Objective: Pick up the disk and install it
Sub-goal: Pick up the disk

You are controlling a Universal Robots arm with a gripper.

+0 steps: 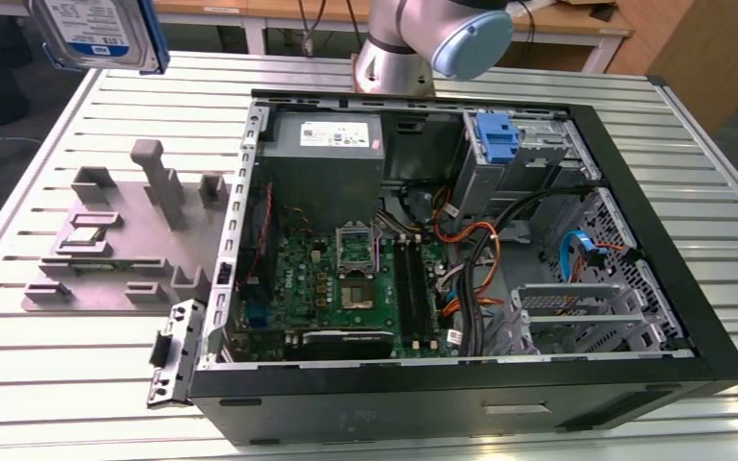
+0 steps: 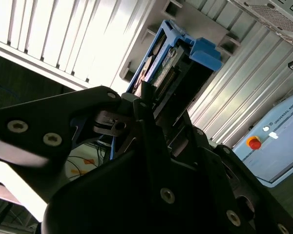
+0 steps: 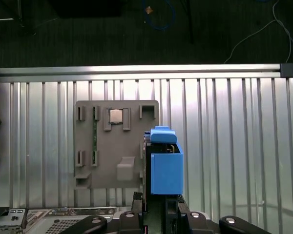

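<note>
Gripper [image 3: 158, 201] clamps the disk [image 3: 166, 170] by one end, holding it edge-on well above the holder [image 3: 112, 142] beneath, likely so nothing on the desk [image 3: 224, 146] snags it.

Bench contents: opened desktop computer and parts fixture

Slatted metal table [image 1: 74, 375], bearing: one black tower case [image 1: 382, 413], laid flat with its side open. Inside it are a green motherboard [image 1: 331, 288], a grey power-supply box [image 1: 324, 144] with a white label, a lone blue plastic bracket [image 1: 500, 139] in the bay beside that box, orange cables [image 1: 453, 226] and a blue cable [image 1: 572, 252]. One grey fixture plate [image 1: 100, 279] with posts and slots, at the exterior view's left of the case, holding a square chip [image 3: 116, 116] in a pocket and, near it, a thin green strip [image 3: 94, 139] – possibly a memory module. One pale blue teach pendant with a red button [image 2: 254, 143], in the second wrist view. Loose cables [image 3: 254, 34] on dark floor beyond the table edge.
</note>
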